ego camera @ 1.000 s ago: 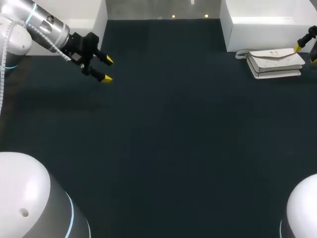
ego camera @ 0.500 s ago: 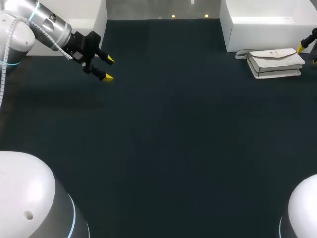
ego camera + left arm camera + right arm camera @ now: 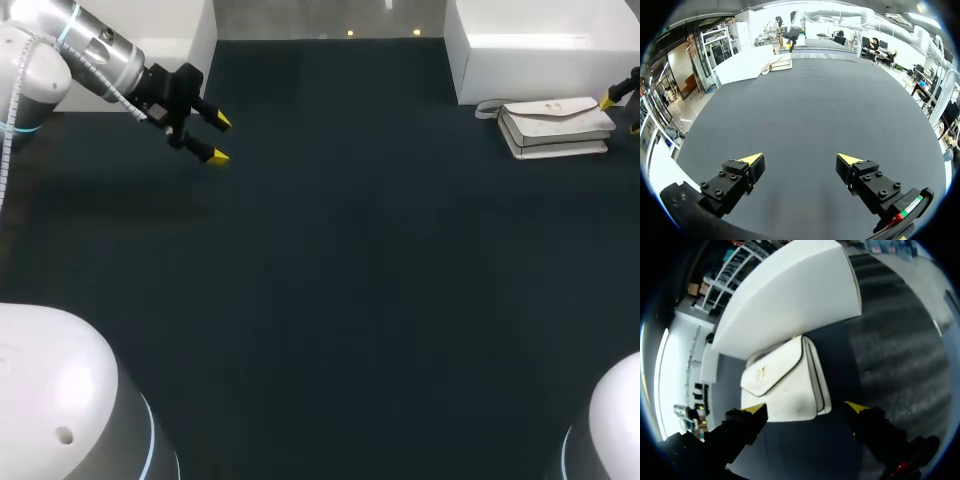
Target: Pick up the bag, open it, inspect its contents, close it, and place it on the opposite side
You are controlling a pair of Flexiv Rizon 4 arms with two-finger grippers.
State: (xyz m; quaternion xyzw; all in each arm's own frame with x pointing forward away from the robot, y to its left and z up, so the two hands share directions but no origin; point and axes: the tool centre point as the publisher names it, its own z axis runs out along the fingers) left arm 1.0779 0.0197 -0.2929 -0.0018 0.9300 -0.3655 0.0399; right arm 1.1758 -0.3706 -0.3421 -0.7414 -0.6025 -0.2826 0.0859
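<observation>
A white bag [image 3: 556, 125] is seen lying flat on the dark desk [image 3: 340, 300], at its far right corner, just in front of a large white box [image 3: 540, 50]. Its flap is shut and edged with a dark line, and a small clasp [image 3: 760, 372] is set at the middle of the flap. A strap [image 3: 487, 108] is looped out from the bag's left end, beside the box.

The right gripper [image 3: 621, 113] is found at the bag's right end, at the very edge of the head view. Its fingers are spread wide. In the right wrist view the bag is seen just ahead of them, its near end framed between the two yellow tips. Nothing is held by this gripper. Whether either tip touches the bag cannot be told.

The left arm [image 3: 90, 50] is seen entering from the far left corner, and the left gripper [image 3: 214, 139] is held above the desk there, well apart from the bag. Its fingers are also parted wide, with nothing between them. In the left wrist view the dark desk surface is seen stretching ahead of the gripper. The bag and the box are made out small at the far side, with the right arm [image 3: 791, 32] just beside them.
</observation>
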